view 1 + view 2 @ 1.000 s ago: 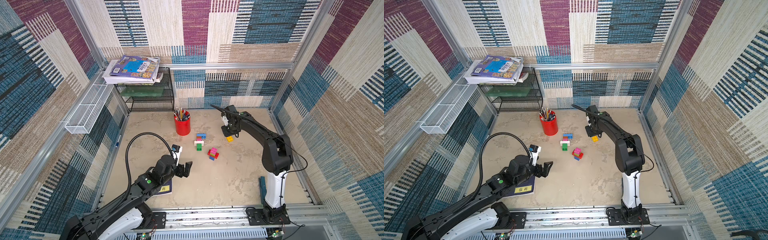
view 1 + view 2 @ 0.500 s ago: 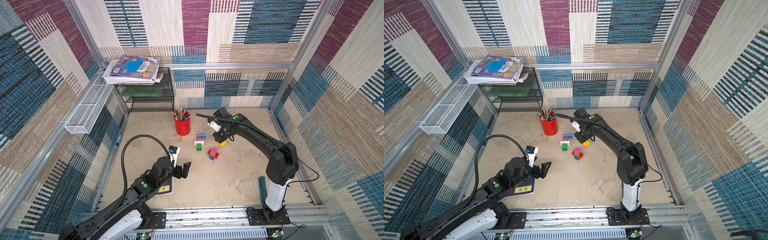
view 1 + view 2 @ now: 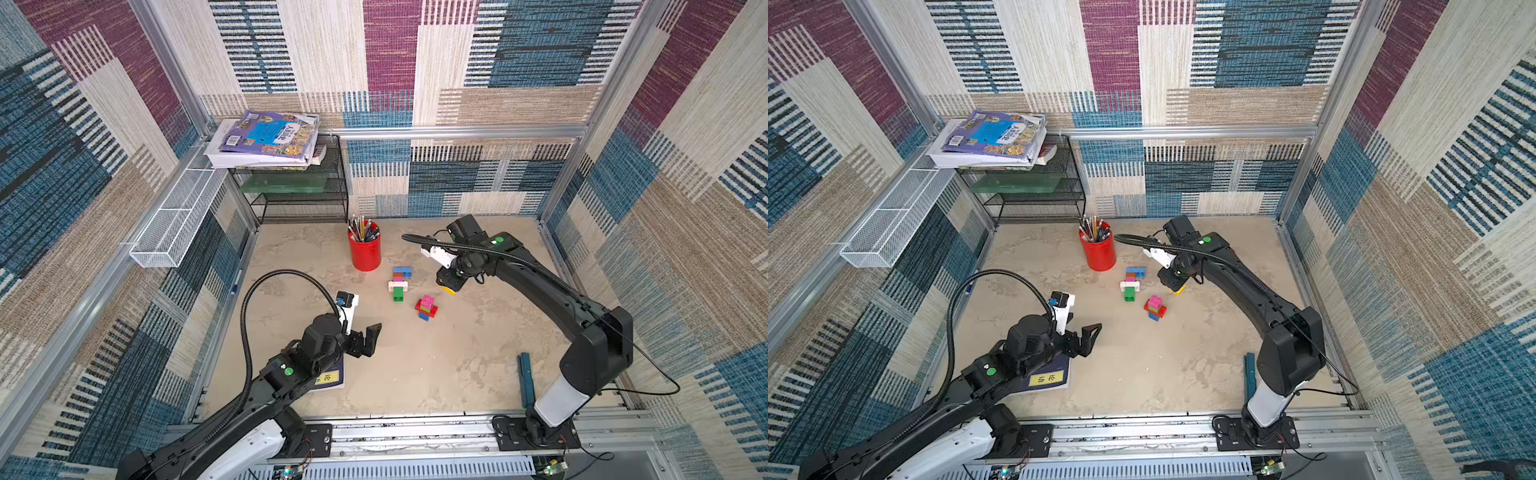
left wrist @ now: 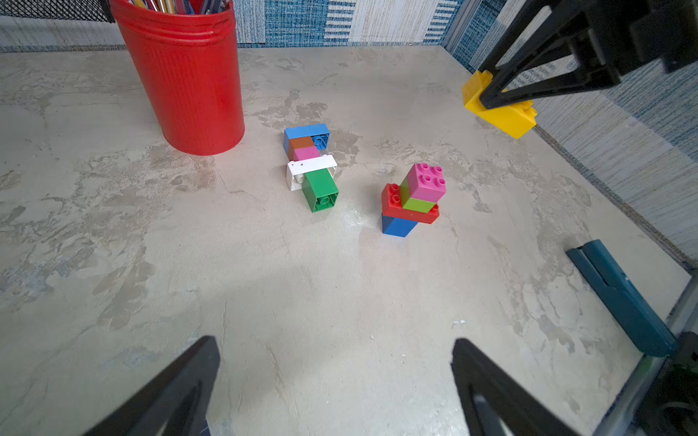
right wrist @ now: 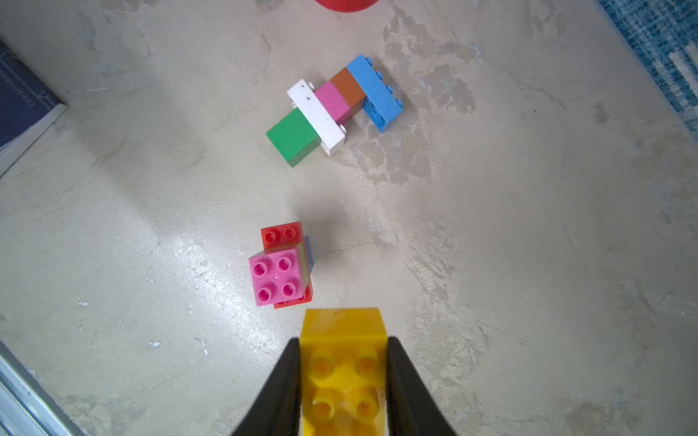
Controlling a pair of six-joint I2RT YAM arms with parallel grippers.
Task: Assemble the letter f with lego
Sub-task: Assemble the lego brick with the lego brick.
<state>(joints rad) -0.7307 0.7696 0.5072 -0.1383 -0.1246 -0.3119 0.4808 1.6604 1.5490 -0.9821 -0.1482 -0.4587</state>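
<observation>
The right gripper [image 5: 343, 339] has its jaws drawn in on a yellow brick [image 5: 342, 377], one finger on each side wall and the studs toward the wrist camera. In the left wrist view the brick hangs tilted, clear of the table [image 4: 340, 287]. The left gripper [image 4: 335, 341] hovers well above bare table, its jaws spread wide with nothing between them.

The rest of the lego sits mid-table in two groups. A lying row [image 3: 399, 282] rests on its side: a blue oblong, brown, pink, a white oblong set crosswise, then green at the end nearer the robot. An upright stack [image 3: 427, 307] stands near it but apart: blue at the bottom, a red oblong, lime, pink on top. The held brick is to the right of the row and a little farther back than the stack. In the right wrist view the stack's pink top lies just ahead of the brick, with the row farther on.

A red pencil cup [image 3: 365, 253] full of pencils stands close behind the row's blue end, not touching it. A dark blue book [image 3: 1046, 376] lies partly under the left arm. A teal bar [image 3: 525, 378] lies near the right arm's base, well apart from the bricks. In the back left corner a black wire rack [image 3: 299, 203] carries a pile of books [image 3: 266, 139], and a white wire basket [image 3: 174, 224] hangs on the left wall.
</observation>
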